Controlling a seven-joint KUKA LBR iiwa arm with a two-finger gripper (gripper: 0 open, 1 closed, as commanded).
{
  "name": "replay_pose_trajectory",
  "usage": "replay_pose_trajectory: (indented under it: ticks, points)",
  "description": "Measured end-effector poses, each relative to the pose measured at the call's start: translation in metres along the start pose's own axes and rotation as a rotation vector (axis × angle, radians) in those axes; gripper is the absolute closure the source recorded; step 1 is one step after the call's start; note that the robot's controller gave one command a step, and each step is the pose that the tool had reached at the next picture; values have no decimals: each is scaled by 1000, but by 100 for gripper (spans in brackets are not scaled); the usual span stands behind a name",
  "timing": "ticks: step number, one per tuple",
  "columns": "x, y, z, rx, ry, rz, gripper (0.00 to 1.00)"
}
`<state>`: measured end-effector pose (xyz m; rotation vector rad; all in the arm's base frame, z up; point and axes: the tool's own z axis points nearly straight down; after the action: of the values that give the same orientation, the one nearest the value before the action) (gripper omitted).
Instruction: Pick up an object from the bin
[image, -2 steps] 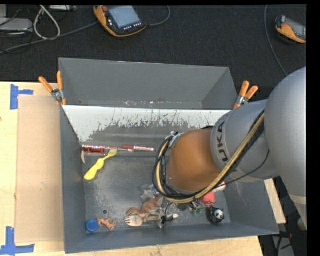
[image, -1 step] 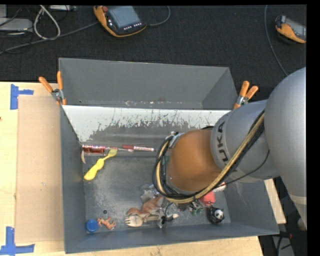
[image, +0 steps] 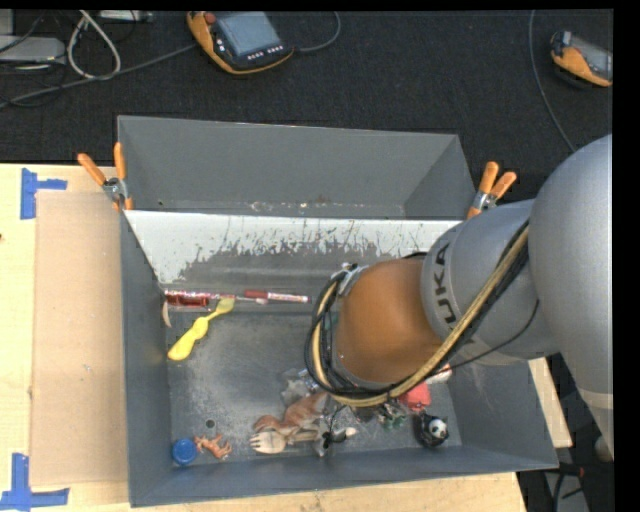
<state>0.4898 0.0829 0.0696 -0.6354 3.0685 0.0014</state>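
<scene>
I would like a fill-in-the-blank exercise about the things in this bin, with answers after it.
1. The round cap in the near left corner of the bin is ____.
2. The spoon-like thing by the left wall is ____.
3. The small ball right of the heap is black and ____.
Missing words: blue, yellow, white.

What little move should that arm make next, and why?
Probably lower straight down a little. Its orange-covered wrist hangs over the small heap near the bin's front wall, with a brown toy and a pale spoon nearest. The yellow scoop and blue cap lie well off to the view's left, so the heap looks like the closest pick.
</scene>
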Motion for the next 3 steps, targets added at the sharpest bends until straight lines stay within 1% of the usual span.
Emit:
replay_pose_trajectory:
  ticks: [1, 2, 3]
  points:
    - [7, -8, -124, -1, 1, -17, 100]
    - [7, -8, -124, -1, 0, -16, 100]
    - [-4, -24, -68, 0, -1, -136, 100]
